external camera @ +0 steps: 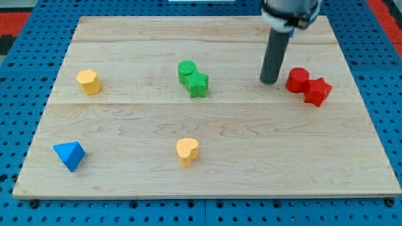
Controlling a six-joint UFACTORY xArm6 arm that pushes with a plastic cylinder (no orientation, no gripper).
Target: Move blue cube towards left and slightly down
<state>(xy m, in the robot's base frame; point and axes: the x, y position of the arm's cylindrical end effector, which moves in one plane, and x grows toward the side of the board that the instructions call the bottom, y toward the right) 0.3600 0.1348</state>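
Observation:
One blue block (pixel 70 155) is a wedge-like shape near the board's bottom left corner; another shows partly behind my tool at the board's upper right. My tip (pixel 269 81) rests on the board at the upper right, just left of a red round block (pixel 297 80) and a red star block (pixel 317 91). The tip is far from the wedge-like blue block, across the board to the right and above it.
A green round block (pixel 186 69) and a green star block (pixel 197 83) touch each other at upper centre. A yellow hexagonal block (pixel 88 81) sits at upper left. A yellow heart block (pixel 187 151) sits at lower centre. The wooden board (pixel 251 163) lies on a blue pegboard.

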